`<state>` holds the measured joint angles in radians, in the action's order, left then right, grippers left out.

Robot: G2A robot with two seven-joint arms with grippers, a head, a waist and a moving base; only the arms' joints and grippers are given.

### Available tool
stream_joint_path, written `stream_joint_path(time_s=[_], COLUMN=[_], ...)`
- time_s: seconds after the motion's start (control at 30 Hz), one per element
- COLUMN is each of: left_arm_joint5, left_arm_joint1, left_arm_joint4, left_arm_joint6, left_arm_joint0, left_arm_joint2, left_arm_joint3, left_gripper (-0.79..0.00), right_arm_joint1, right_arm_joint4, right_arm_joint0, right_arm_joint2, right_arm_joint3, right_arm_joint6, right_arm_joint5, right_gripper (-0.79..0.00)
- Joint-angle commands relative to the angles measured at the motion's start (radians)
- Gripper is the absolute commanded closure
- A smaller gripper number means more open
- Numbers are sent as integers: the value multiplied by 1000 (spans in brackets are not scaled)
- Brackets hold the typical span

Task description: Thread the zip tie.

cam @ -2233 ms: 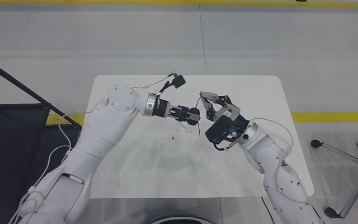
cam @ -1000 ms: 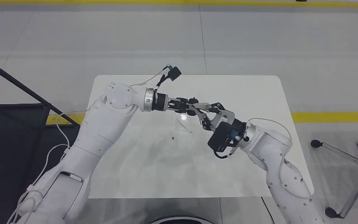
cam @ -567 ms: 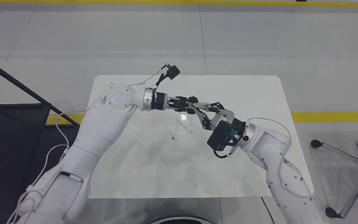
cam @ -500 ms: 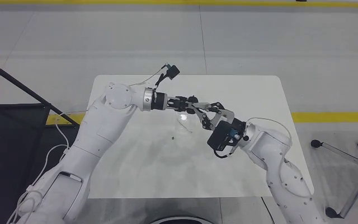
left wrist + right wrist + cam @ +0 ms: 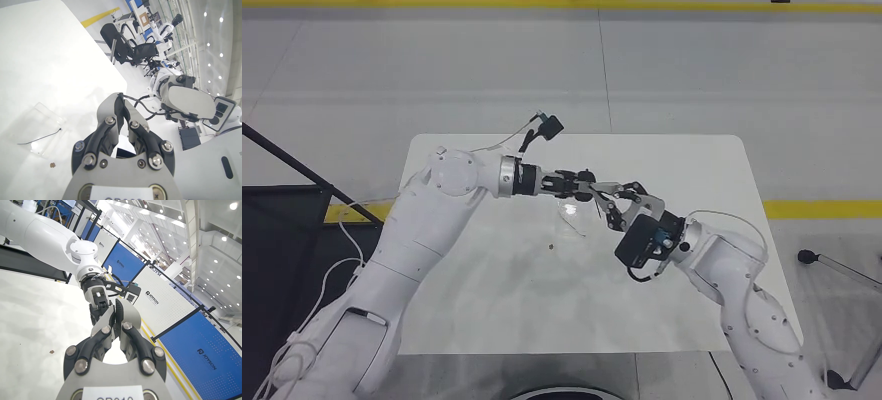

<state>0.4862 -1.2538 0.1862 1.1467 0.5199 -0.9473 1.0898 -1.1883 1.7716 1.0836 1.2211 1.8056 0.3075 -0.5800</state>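
Above the middle of the white table (image 5: 692,160), my left gripper (image 5: 592,188) and right gripper (image 5: 614,193) meet tip to tip. The left gripper (image 5: 121,96) is shut, and a thin black zip tie (image 5: 132,98) leaves its tips, curving toward the right arm's fingers (image 5: 187,100). The right gripper (image 5: 115,308) is shut just in front of the left gripper's fingers (image 5: 98,311). The stretch of tie between the pads is hidden. A second black zip tie (image 5: 40,137) lies on a clear plastic bag (image 5: 45,123) on the table below the grippers.
The clear bag (image 5: 569,212) lies flat just under the left gripper. A small brown crumb (image 5: 552,245) sits on the table nearer the robot. Office chairs and blue panels stand beyond the table's edges.
Since 2.2 s ago the left gripper has swung toward the right one, whose shut fingers now meet its tips. Over the last second both arms have shifted only slightly.
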Motion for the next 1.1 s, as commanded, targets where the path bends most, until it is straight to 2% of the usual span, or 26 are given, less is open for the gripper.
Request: stream_joint_path(time_s=[0.0, 0.3, 0.57, 1.07], left_arm_joint5=[4, 7, 10, -2], left_arm_joint1=[2, 11, 20, 30], left_arm_joint4=[-37, -143, -208, -231], left_arm_joint6=[-17, -78, -87, -81], left_arm_joint0=[7, 34, 54, 74], left_arm_joint2=[4, 3, 1, 2], left_arm_joint3=[21, 92, 139, 193], left_gripper=[0, 0, 0, 0], right_arm_joint1=[0, 3, 4, 4], right_arm_joint4=[-1, -1, 10, 51], right_arm_joint0=[2, 11, 22, 27], right_arm_joint2=[2, 7, 11, 0], right_arm_joint3=[2, 11, 24, 32], right_arm_joint6=[-5, -20, -36, -79], right_arm_joint5=[12, 36, 94, 159], right_gripper=[0, 0, 0, 0])
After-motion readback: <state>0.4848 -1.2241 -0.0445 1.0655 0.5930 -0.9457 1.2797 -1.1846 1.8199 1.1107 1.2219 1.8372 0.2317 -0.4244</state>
